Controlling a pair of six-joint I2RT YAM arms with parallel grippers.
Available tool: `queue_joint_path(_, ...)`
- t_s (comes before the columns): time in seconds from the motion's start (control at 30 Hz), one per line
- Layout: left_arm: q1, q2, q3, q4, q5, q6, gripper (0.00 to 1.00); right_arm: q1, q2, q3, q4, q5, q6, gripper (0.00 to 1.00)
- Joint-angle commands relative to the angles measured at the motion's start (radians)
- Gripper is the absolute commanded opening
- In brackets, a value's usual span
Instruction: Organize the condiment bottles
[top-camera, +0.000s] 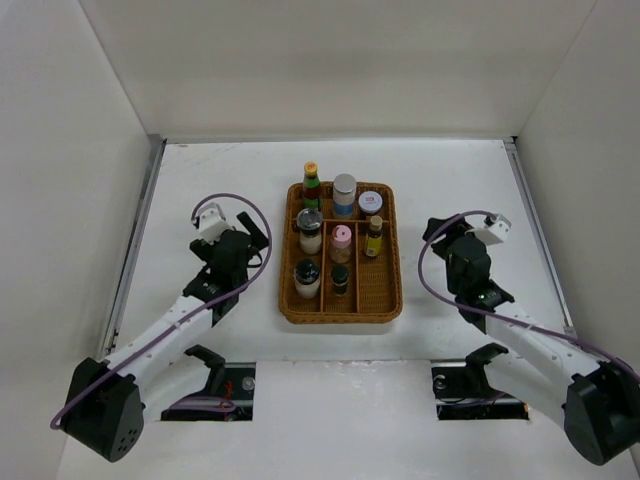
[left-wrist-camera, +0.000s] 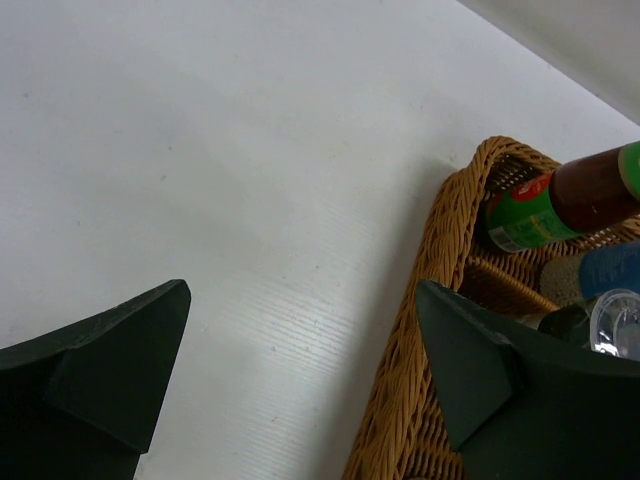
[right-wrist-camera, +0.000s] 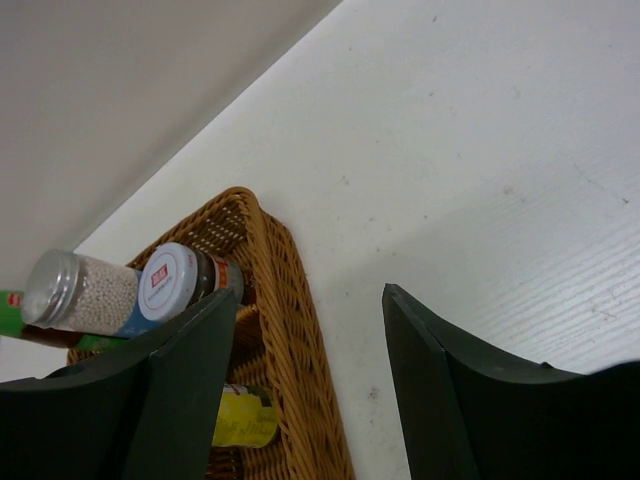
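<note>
Looking down, I see the condiment bottles (top-camera: 341, 238) standing upright in the wicker tray (top-camera: 392, 300) mid-worktop (top-camera: 200, 180). My left tool (left-wrist-camera: 302, 300) hangs wide open beside the tray's left rim, holding nothing. My right tool (right-wrist-camera: 310, 295) is parted and empty near its right rim.

L wrist cam: green bottle (left-wrist-camera: 530, 205) cap off-frame right. R wrist cam: yellow bottle (right-wrist-camera: 245, 418) partly behind R hand (right-wrist-camera: 310, 300).

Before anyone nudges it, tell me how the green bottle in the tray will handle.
The green bottle is tall and narrow, so a high push probably tips it. Its round body would likely roll if laid flat.
</note>
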Motion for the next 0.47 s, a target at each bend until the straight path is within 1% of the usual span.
queue_joint_path(0.0,0.007,0.019,0.043,0.000,0.025,-0.022,1.00,-0.013,-0.037,-0.006,0.060,-0.008,0.017,0.67)
queue_joint_path(0.17,0.013,0.036,0.043,0.028,0.051,-0.026,1.00,-0.013,-0.057,0.000,0.053,-0.011,0.014,0.67)
queue_joint_path(0.37,0.019,0.056,0.043,0.041,0.070,-0.028,1.00,-0.006,-0.054,0.005,0.065,-0.032,0.011,0.62)
queue_joint_path(0.43,0.021,0.068,0.043,0.041,0.073,-0.028,1.00,-0.005,-0.067,0.006,0.065,-0.037,0.008,0.57)
